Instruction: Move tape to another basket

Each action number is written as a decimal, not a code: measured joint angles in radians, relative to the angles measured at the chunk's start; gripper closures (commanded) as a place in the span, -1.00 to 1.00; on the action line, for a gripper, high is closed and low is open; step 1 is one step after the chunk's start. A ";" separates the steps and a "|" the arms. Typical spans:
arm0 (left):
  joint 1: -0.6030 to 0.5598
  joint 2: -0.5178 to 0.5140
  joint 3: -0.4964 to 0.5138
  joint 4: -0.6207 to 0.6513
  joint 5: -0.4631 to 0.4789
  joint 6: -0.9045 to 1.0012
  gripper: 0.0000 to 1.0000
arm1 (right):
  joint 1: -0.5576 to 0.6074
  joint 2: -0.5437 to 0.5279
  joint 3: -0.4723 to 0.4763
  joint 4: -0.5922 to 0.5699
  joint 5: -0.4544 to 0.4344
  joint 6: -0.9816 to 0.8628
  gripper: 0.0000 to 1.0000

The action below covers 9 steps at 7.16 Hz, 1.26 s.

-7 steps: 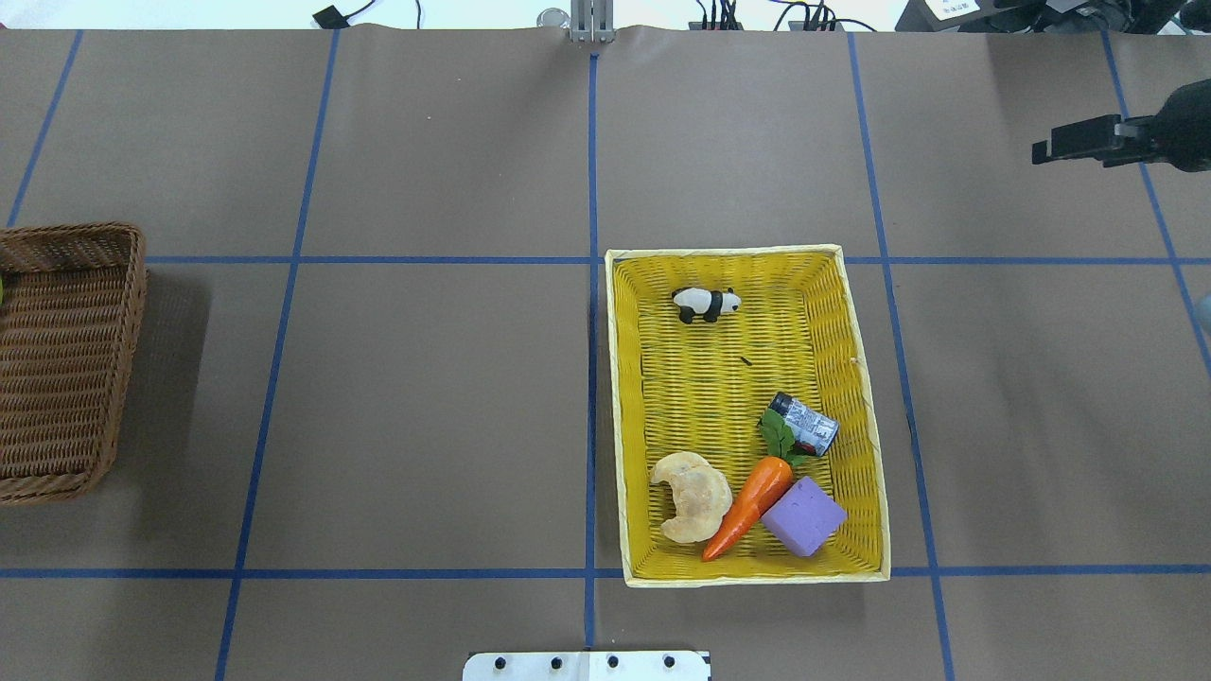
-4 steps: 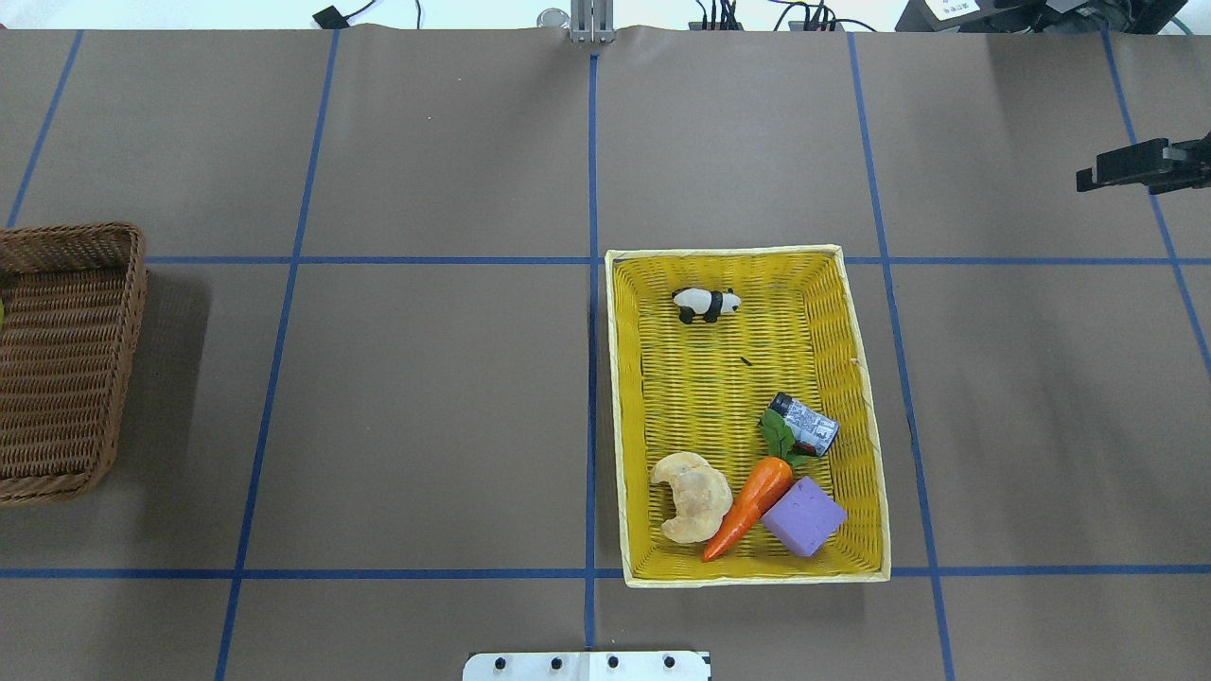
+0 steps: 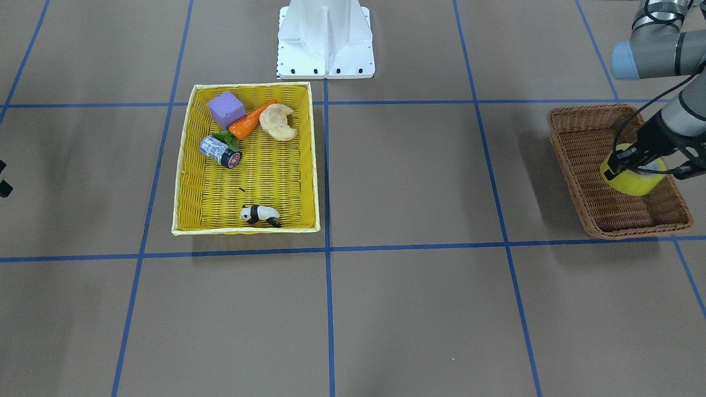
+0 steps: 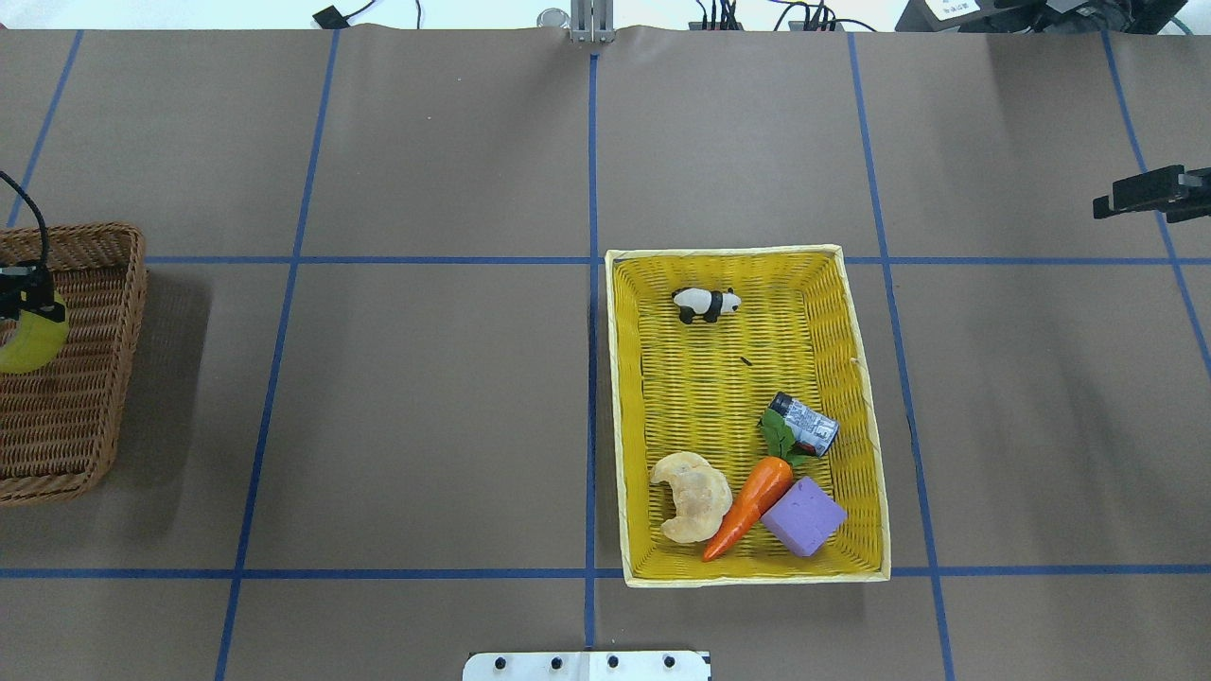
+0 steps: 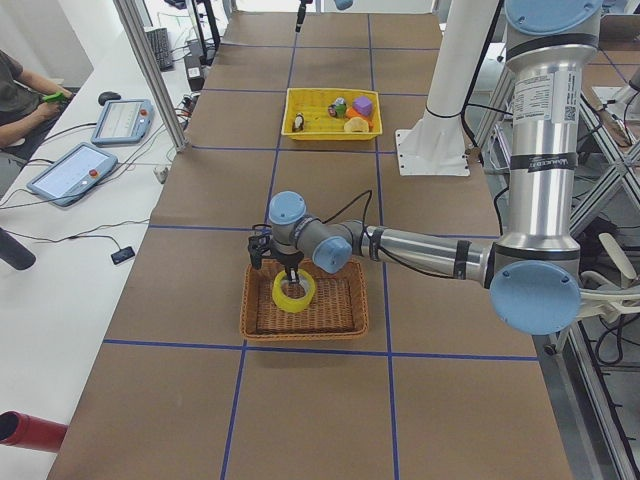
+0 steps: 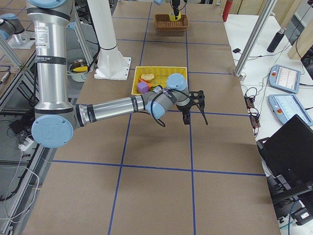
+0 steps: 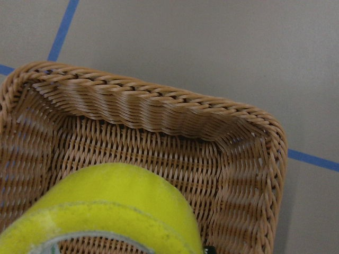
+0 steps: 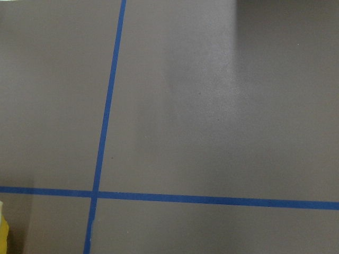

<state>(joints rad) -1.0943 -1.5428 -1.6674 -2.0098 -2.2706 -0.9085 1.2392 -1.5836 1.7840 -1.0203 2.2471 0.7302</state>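
Observation:
The tape (image 3: pixel 634 179), a yellowish ring, hangs tilted over the brown wicker basket (image 3: pixel 571 160) at my left end of the table. My left gripper (image 3: pixel 620 165) is shut on the tape's rim, one finger inside the ring. In the overhead view the tape (image 4: pixel 30 342) and left gripper (image 4: pixel 21 295) are just inside the basket (image 4: pixel 85 397) at the view's left edge. The left wrist view shows the tape (image 7: pixel 106 206) close above the basket's floor (image 7: pixel 159 153). My right gripper (image 4: pixel 1135 194) is open and empty, far right of the table.
A yellow basket (image 4: pixel 710 378) right of centre holds a panda figure (image 4: pixel 705 303), a small can (image 4: pixel 806 424), a carrot (image 4: pixel 752 501), a purple block (image 4: pixel 802 515) and a croissant (image 4: pixel 691 497). The robot base (image 3: pixel 325 38) stands in front of it.
The tape and left gripper have come into the overhead view from the left edge, over the brown basket. The right gripper has drawn back toward the right edge.

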 measured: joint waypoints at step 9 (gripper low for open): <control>-0.040 -0.010 0.013 0.006 -0.087 0.168 -0.97 | -0.027 -0.014 0.001 -0.006 0.009 0.002 -1.00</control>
<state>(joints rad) -1.1346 -1.5528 -1.6547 -2.0040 -2.3573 -0.7405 1.2126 -1.5977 1.7849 -1.0263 2.2561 0.7326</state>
